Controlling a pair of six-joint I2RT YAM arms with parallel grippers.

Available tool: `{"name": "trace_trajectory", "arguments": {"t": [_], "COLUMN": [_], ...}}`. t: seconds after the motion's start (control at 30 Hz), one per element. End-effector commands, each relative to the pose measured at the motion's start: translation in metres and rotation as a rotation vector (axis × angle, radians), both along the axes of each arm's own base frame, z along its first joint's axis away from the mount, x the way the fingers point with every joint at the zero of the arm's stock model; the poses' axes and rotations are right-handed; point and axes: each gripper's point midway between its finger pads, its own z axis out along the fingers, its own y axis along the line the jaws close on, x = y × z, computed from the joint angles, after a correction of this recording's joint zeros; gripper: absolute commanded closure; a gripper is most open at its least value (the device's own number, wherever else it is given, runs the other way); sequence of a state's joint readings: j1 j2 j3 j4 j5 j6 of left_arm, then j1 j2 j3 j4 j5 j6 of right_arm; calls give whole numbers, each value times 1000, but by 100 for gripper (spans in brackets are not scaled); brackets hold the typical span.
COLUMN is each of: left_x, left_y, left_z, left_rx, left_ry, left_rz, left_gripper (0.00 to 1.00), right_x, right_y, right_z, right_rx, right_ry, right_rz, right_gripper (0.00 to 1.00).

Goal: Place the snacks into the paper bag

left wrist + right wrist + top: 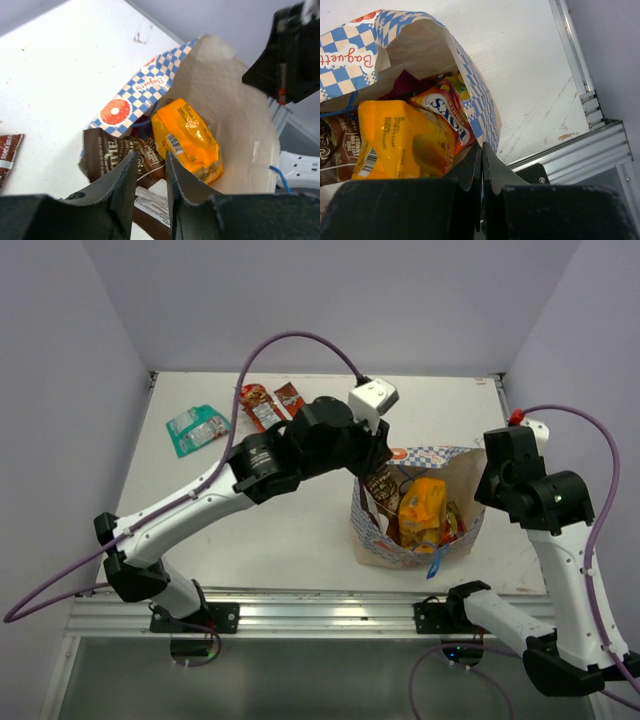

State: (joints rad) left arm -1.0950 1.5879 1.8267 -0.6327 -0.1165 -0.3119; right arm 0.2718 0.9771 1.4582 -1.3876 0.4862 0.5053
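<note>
The paper bag (466,472) stands upright on the desk (290,540), right of centre, with its mouth open upward. It is blue-and-white checked outside and plain white inside. A thin blue cord handle (436,562) hangs over its near edge.

The left hand (150,182) is above the bag's left rim, pointing more sideways than down. Its jaws stand apart with a narrow gap and nothing is clamped between them. Beyond them, visible through the gap, the brown packet (106,151) leans against the bag's left wall, its upper end beside the checked rim.

The right hand (481,162) is closed, pinching the bag's right wall at the rim. The checked paper runs down into the closed fingers.

Inside the bag I see:
- the orange-yellow packet (395,142), in the middle and uppermost
- a multicoloured packet (445,111), touching it, between it and the wall the right hand grips
- a purple packet (406,84), partly hidden behind those two
- the brown packet, at the left

Outside the bag, on the far left of the desk and well apart from it:
- the teal packet (197,428), lying flat
- a red packet (260,405) and a smaller red packet (290,395), side by side near the far edge
</note>
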Motion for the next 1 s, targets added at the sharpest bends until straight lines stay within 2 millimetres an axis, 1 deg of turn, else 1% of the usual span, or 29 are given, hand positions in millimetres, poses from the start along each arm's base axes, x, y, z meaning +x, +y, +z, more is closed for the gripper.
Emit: {"name": "trace_trajectory", "arguments": {"t": [0.0, 0.07, 0.1, 0.17, 0.2, 0.23, 0.27, 0.3, 0.33, 0.37, 0.4, 0.43, 0.47, 0.5, 0.53, 0.57, 0.6, 0.63, 0.67, 0.7, 0.73, 0.77, 0.83, 0.87, 0.97], "left_x": [3, -1, -3, 6, 13, 31, 44, 58, 73, 104, 126, 141, 171, 187, 199, 220, 234, 245, 261, 269, 280, 288, 299, 306, 313], "left_y": [21, 23, 29, 40, 48, 65, 77, 83, 94, 122, 133, 143, 177, 188, 193, 211, 212, 210, 218, 218, 218, 221, 218, 217, 222], "left_z": [59, 59, 66, 72, 75, 73, 62, 43, 27, -6, -35, -56, -71, -98, -109, -116, -136, -145, -176, -188, -188, -214, -222, -232, -248], "left_rx": [-109, -114, -128, -131, -120, -73, -16, 47, 86, 165, 218, 226, 237, 276, 268, 253, 272, 254, 288, 294, 282, 311, 302, 305, 354], "left_ry": [-105, -93, -99, -136, -160, -207, -214, -210, -193, -145, -92, -28, 13, 57, 84, 95, 120, 135, 182, 204, 219, 255, 252, 248, 257], "left_rz": [53, 53, 60, 130, 175, 300, 369, 429, 502, 597, 647, 676, 775, 810, 815, 867, 877, 864, 884, 880, 893, 897, 886, 889, 918], "left_gripper": [68, 67, 66, 51, 40, 21, 15, 10, 6, 4, 2, 1, 0, 1, 1, 0, 0, 0, 0, 0, 0, 0, 0, 0, 0], "right_x": [-36, -35, -35, -35, -35, -35, -35, -35, -35, -36, -36, -36, -37, -38, -38, -39, -40, -40, -40, -40, -41, -40, -42, -42, -42], "right_y": [-14, -13, -13, -13, -13, -13, -13, -13, -13, -12, -12, -12, -12, -12, -12, -12, -12, -13, -13, -13, -14, -14, -14, -14, -15], "right_z": [-10, -10, -10, -10, -11, -10, -10, -9, -9, -8, -8, -7, -6, -6, -5, -4, -4, -3, -3, -3, -2, -2, -1, -2, -2], "right_rx": [-58, -59, -59, -57, -58, -55, -54, -54, -53, -50, -50, -46, -46, -46, -43, -43, -43, -44, -42, -45, -45, -47, -46, -47, -53], "right_ry": [149, 151, 151, 150, 153, 149, 148, 148, 146, 144, 142, 139, 140, 139, 132, 131, 132, 127, 127, 128, 125, 126, 124, 129, 131], "right_rz": [-10, -8, -8, -7, -7, -7, -6, -6, -6, -4, -3, -1, -1, -2, -4, -4, 0, -5, -3, -4, -3, -2, -5, -5, -3], "right_gripper": [100, 100, 100, 100, 100, 100, 100, 100, 100, 100, 100, 100, 100, 100, 100, 100, 100, 100, 100, 100, 100, 100, 100, 100, 100]}}
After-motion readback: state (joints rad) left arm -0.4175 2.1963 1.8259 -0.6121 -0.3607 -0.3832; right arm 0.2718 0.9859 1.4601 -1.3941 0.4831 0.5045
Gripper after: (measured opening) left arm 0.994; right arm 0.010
